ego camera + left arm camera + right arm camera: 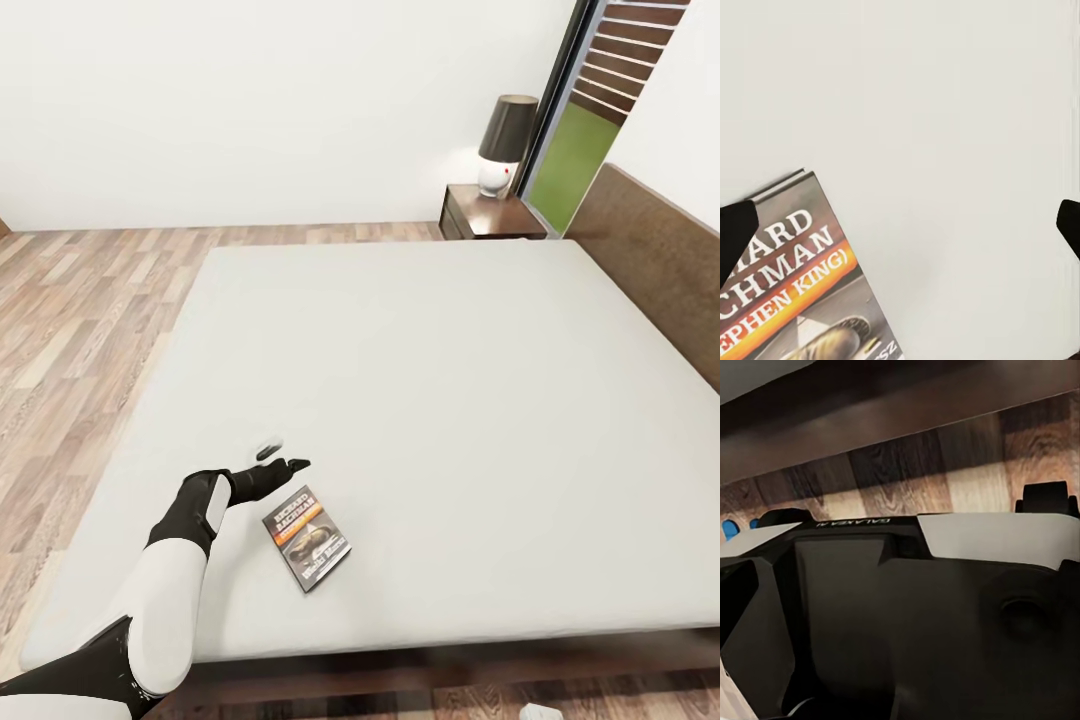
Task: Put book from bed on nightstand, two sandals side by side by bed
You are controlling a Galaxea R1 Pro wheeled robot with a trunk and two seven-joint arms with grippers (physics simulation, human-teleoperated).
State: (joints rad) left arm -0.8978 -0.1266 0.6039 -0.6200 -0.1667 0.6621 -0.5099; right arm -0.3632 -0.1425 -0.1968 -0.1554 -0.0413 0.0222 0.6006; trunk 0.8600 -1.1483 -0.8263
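The book, a dark paperback with an orange band, lies flat on the pale grey mattress of the bed near its front edge. My left gripper is open just beyond the book's far corner, over bare mattress. In the left wrist view the book lies beside one fingertip, with the left gripper spread wide and nothing between its fingers. One nightstand stands at the bed's far corner. Two small bright blue patches on the floor look like the sandals. A right fingertip shows at the frame's edge.
A lamp with a dark shade stands on the nightstand. The wooden headboard runs along the bed's right side. Plank floor lies left of the bed. The dark bed frame and my own base show in the right wrist view.
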